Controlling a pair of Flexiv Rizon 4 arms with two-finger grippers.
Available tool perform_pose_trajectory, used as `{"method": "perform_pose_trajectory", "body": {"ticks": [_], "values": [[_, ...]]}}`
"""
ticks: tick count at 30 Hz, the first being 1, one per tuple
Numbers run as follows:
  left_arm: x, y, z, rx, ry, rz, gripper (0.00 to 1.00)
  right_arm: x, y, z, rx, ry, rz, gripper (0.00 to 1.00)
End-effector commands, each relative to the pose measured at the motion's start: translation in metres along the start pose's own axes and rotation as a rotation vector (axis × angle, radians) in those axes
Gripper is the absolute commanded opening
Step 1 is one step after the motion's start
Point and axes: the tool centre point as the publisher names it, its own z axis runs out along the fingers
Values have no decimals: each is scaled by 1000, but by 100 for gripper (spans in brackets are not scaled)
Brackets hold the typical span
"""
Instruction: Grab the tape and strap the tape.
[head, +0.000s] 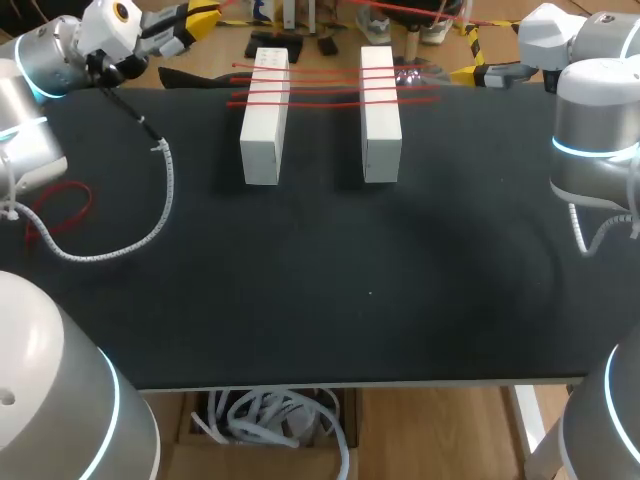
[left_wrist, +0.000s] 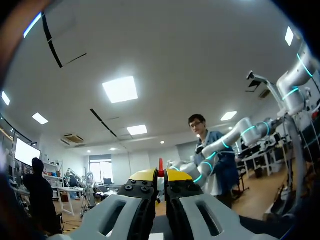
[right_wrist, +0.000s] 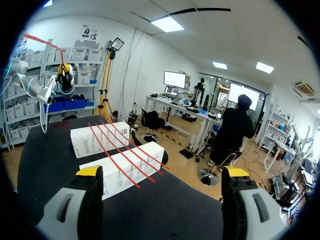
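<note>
1. Red is the colour of the four tapes (head: 330, 88). From the head view they are thin, straight strips lying side by side across the left block (head: 265, 120) and on over the right block (head: 380, 115) beside it. Both blocks are white and stand on the black table (head: 350, 300). The left pincer (head: 200, 18) hangs past the left block's far end, out toward the table's left corner and well clear of those strips. The right pincer (head: 465, 70) is beyond the right block, at the far right edge. A loose red loop (head: 60, 210) lies well to the left of the left block.

2. In the left wrist view, the left pincer (left_wrist: 161, 175) has its yellow tips pressed together on a held tape (left_wrist: 161, 165). A short red end of it stands up between them.

3. In the right wrist view, the right pincer (right_wrist: 162, 172) is spread wide and grips nothing. The four strips (right_wrist: 122, 152) lie ahead of it, slanting over the right block (right_wrist: 130, 167) and then the left block (right_wrist: 97, 140). Beyond the left block, the left pincer (right_wrist: 64, 75) pinches the held tape (right_wrist: 42, 41), which arcs up and away as a thin red line.
</note>
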Motion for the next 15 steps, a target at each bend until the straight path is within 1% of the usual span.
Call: {"method": "perform_pose_trajectory", "body": {"ticks": [1, 8, 10, 12, 14, 15], "values": [[1, -1, 0, -2, -1, 0, 0, 0, 0, 0, -1, 0, 0, 100], [1, -1, 0, -2, -1, 0, 0, 0, 0, 0, -1, 0, 0, 100], [1, -1, 0, -2, -1, 0, 0, -3, 5, -3, -39, -35, 34, 100], [1, -1, 0, -2, -1, 0, 0, 0, 9, -10, -88, -76, 70, 100], [1, -1, 0, -2, -1, 0, 0, 5, 8, -14, -94, -97, 85, 100], [1, -1, 0, -2, -1, 0, 0, 8, 8, -16, -111, -105, 103, 100]]}}
